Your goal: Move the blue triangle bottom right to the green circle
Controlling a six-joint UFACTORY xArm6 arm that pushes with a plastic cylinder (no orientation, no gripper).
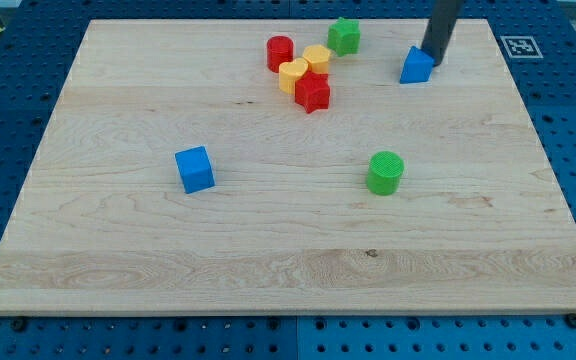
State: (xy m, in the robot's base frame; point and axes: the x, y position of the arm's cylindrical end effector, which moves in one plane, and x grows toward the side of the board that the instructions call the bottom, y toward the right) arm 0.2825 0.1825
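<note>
The blue triangle point(417, 66) lies near the view's top right on the wooden board point(268, 250). My tip point(433, 59) is at the triangle's upper right side, touching or nearly touching it. The green circle point(385, 172) stands well below the triangle, toward the view's bottom, slightly left of it.
A blue cube point(195, 169) sits at the left middle. Near the top centre is a cluster: a red cylinder point(280, 52), two yellow blocks point(293, 74) point(316, 57), a red star-shaped block point(313, 93) and a green block point(344, 36).
</note>
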